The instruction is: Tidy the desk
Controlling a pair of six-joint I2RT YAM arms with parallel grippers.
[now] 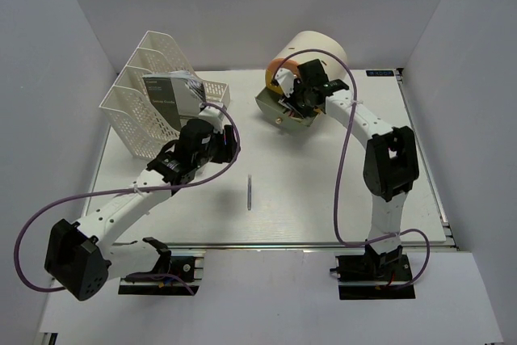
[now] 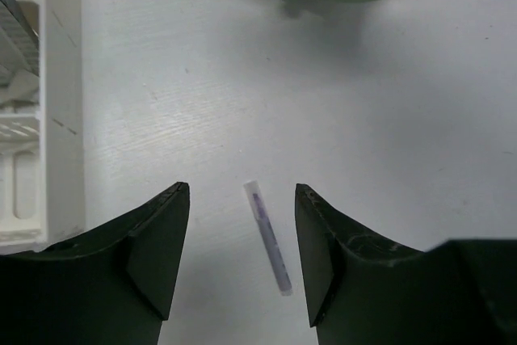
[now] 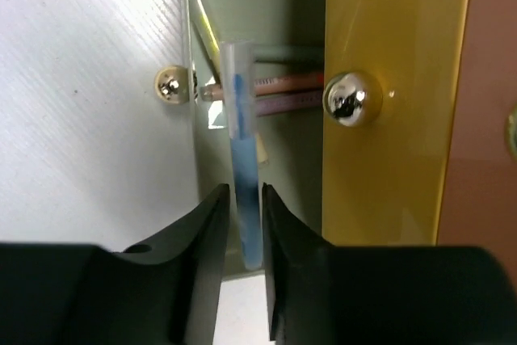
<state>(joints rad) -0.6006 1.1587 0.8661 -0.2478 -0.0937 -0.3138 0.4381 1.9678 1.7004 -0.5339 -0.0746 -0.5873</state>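
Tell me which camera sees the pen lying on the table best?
The left wrist view: the pen shows large and clear on the desk. The top view shows it only as a thin dark line. The right wrist view misses it.

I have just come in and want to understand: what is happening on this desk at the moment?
The flat white desk is being tidied. The right tool is letting go of a blue translucent pen at the open olive drawer of the cream cylindrical drawer unit, where other pens already lie. The left tool hangs open above a thin purple pen lying on the desk, beside the white mesh file rack, and does not touch it.
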